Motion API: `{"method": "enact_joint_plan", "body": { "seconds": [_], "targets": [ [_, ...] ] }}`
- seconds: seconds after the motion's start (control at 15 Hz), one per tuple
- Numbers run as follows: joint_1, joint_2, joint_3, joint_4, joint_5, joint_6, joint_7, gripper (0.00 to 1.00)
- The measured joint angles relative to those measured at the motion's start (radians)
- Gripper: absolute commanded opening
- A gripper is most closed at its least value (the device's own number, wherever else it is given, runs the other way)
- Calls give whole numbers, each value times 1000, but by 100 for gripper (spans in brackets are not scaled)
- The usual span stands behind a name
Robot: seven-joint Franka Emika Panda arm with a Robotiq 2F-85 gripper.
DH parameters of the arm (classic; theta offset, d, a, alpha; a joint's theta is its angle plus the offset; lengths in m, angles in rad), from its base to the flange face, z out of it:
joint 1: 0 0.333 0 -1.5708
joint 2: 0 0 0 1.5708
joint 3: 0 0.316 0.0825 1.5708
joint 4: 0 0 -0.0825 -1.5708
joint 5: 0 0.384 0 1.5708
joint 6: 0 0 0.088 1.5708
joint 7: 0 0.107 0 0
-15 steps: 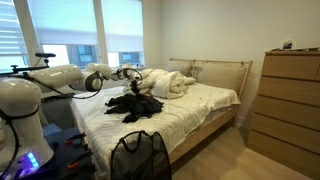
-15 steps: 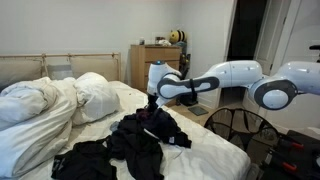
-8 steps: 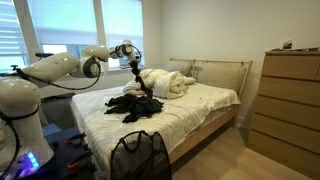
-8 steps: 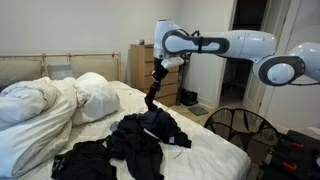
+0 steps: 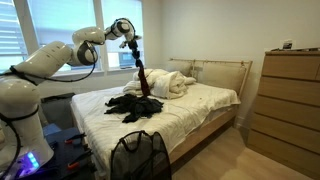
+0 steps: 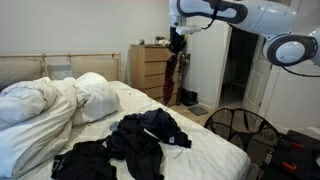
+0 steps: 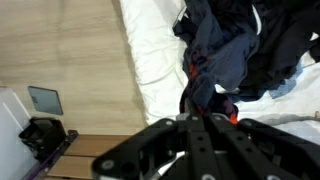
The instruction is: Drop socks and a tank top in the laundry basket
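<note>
**Limp dark garment aloft, basket waiting at the bed's foot**

The gripper [image 5: 132,40] is held high over the bed [image 5: 195,105]. Its jaws are pinched tight on the top end of a dark garment [image 5: 142,75], which hangs straight down in a long narrow drape. Its lower end reaches about to the pile [image 5: 133,105] of dark clothes on the sheet. We cannot tell whether it is clear of the pile or touching it.

The wrist view shows the cloth [image 7: 215,75] bunched just beyond the jaws, dark blue-black with a red trim. It is probably the tank top, though we cannot say for sure.

Handling, as we judge it:
- It is light, fully soft and has no shape of its own, so it will swing and trail behind any quick move.
- There is little risk of breakage. The risks are a slipped pinch or a snag on the pile.
- A grip on gathered folds near one end suits it.

The basket [image 5: 128,160] stands open on the floor at the bed's foot, well apart from the gripper.
</note>
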Motion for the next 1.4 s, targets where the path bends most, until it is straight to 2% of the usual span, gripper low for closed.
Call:
{"method": "enact_joint_plan", "body": {
  "seconds": [0.53, 0.8, 1.0, 1.4],
  "targets": [
    [-23, -151, -60, 0, -76, -279, 35, 1],
    [-51, -220, -70, 0, -86, -371, 35, 1],
    [-101, -249, -69, 0, -83, -414, 35, 1],
    [-245, -256, -65, -7, -39, -483, 34, 1]
  ]
}}
